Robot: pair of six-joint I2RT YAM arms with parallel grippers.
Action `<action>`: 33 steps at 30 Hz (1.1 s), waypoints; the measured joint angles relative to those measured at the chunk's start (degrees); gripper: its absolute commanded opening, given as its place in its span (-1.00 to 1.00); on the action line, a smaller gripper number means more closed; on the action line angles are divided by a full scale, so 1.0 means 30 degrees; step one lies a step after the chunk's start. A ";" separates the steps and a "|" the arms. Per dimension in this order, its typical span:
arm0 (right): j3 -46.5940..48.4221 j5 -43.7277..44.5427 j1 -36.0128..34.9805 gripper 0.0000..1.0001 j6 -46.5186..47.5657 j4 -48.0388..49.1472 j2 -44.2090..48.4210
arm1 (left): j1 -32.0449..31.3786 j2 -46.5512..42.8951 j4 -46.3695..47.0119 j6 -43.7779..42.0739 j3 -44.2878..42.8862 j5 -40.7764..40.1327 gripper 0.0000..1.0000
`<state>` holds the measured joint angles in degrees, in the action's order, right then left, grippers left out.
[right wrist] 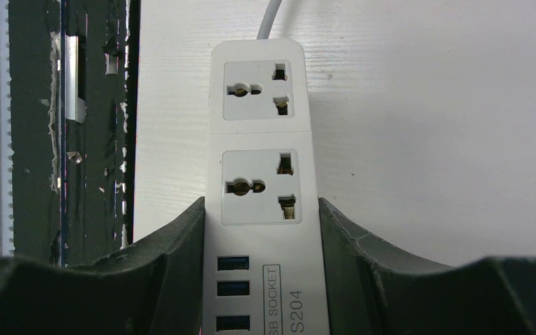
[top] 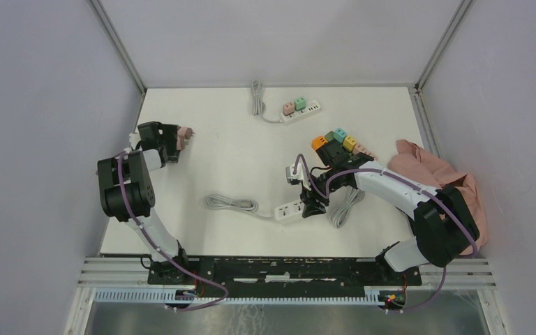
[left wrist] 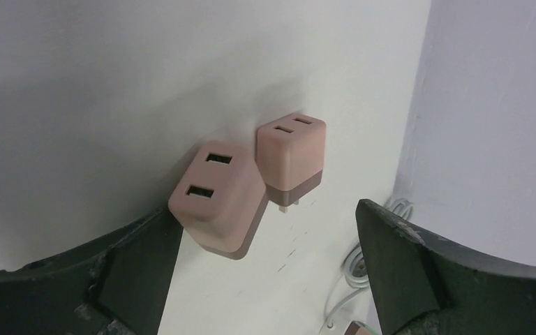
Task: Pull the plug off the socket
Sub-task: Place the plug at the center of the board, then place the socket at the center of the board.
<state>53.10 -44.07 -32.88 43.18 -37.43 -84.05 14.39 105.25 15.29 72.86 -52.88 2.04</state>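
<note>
Found left gripper (left wrist: 266, 211) spread wide over two pink plugs (left wrist: 216, 199), right gripper (right wrist: 259, 206) pinching the power strip (right wrist: 262, 136), sockets (right wrist: 258, 89) empty. Judged unplugging done; needed next a lift away.

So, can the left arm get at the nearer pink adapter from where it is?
Probably yes. The left pincer stands open just short of the nearer pink adapter, with nothing between them. The second adapter lies close beside it and may crowd one finger.

Robot lab: white-walled test table (top: 237, 167)
</note>
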 measured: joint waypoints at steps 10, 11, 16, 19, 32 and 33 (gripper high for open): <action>0.0000 -0.0007 0.0000 -0.94 0.0000 -0.0015 0.0000 | 0.0000 -0.1756 -0.6237 -0.0022 -0.0627 -0.0729 0.99; 0.0000 -0.0007 0.0000 -0.94 0.0000 -0.0015 0.0000 | 0.0000 -0.2084 -0.6594 -0.0022 -0.0386 -0.0729 0.99; 0.0000 -0.0007 0.0000 -0.94 0.0000 -0.0073 0.0000 | -0.0066 -0.4204 -0.7446 -0.0233 0.1290 -0.0546 0.99; 0.0000 -0.0022 0.0000 -0.94 0.0000 -0.0117 0.0000 | -0.0393 -0.5982 -0.7242 -0.0590 0.2521 -0.0328 0.99; 0.0000 -0.0277 0.0051 -0.92 0.0080 -0.0335 0.0000 | -0.5435 -1.2327 0.2419 -0.5982 0.9704 0.6295 0.98; 0.0007 -0.0328 0.0095 -0.91 0.0168 -0.0437 0.0007 | -0.6018 -1.2684 0.3555 -0.6572 1.0193 0.7031 0.99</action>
<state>53.12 -45.06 -32.60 43.68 -38.74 -84.03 -3.66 67.20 25.96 53.15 -22.31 23.14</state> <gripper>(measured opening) 0.567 0.994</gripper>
